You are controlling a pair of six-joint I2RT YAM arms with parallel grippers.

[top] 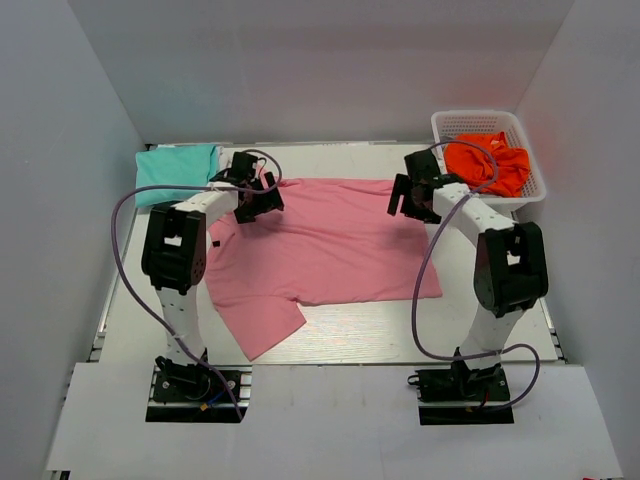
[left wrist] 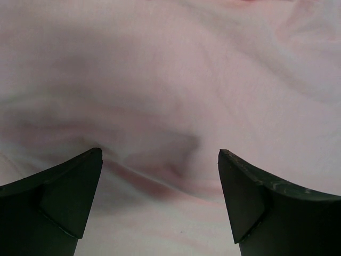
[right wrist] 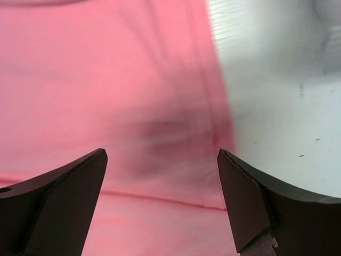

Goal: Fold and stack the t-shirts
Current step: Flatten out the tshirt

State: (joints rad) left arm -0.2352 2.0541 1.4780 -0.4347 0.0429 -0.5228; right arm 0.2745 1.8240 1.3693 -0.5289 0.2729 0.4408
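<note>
We had our white-and-black left arm point(top: 175, 250) and right arm point(top: 510, 265) bent forward, wrists pitched down. Our left black two-finger gripper point(left wrist: 160, 157) gaped, fingers wide apart; our right black two-finger gripper point(right wrist: 160, 157) matched it.

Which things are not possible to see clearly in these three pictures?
- Top view: the left pincer covers a corner of the pink t-shirt.
- Top view: the orange cloth lies crumpled in the basket; its kind is unclear.
- Wrist views: too close and blurred; contact with the shirt is unclear.

Blurry pink t-shirt point(right wrist: 106, 80), right wrist view
</note>
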